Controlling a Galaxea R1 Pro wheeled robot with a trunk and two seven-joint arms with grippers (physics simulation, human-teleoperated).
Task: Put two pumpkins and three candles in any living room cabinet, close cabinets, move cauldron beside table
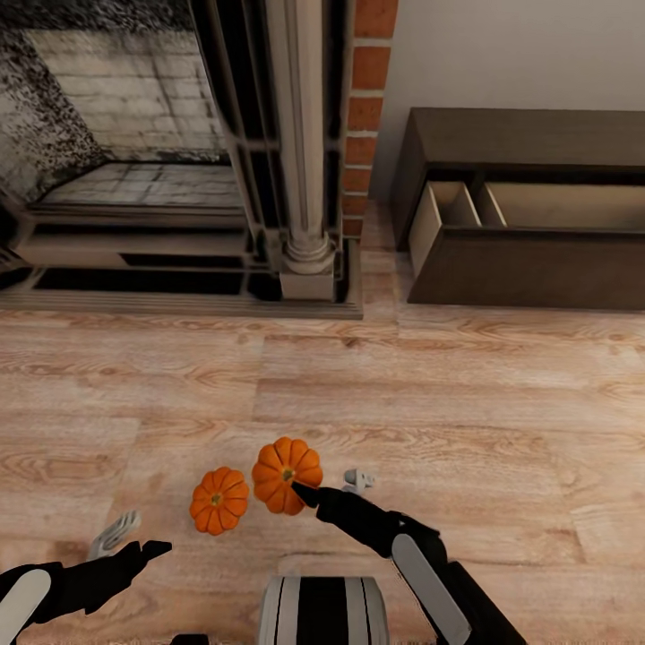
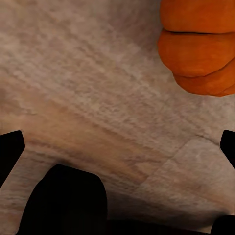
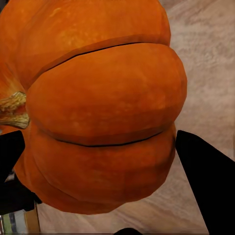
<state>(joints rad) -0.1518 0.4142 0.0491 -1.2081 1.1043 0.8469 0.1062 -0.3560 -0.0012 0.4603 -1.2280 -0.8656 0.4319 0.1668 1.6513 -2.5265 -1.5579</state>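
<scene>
Head view, left to right. Left gripper (image 1: 125, 537): low over the wood floor (image 1: 466, 421), jaws spread, nothing between them; one pale finger and one black finger visible. Left pumpkin (image 1: 219, 500): on the floor, stem up, just ahead and to the right of that gripper, apart from it. Right pumpkin (image 1: 287, 475): just beside the first, a little farther from the robot. Right gripper (image 1: 327, 488): black finger tip against the pumpkin's near right flank, pale finger showing just beyond to the right; whether it gripped could not be told from this view. Brick fireplace (image 1: 365, 107): far left to centre, against the wall. Cabinet (image 1: 528, 215): far right, dark brown, one drawer pulled open, pale divided interior visible.

Left wrist view: spread black fingertips (image 2: 11, 152) over bare floor; part of one pumpkin (image 2: 200, 54) beyond them, untouched.

Right wrist view: pumpkin (image 3: 98, 107) between widely parted fingers (image 3: 205, 186), stem (image 3: 12, 110) to one side; contact with the pads not discernible.
</scene>
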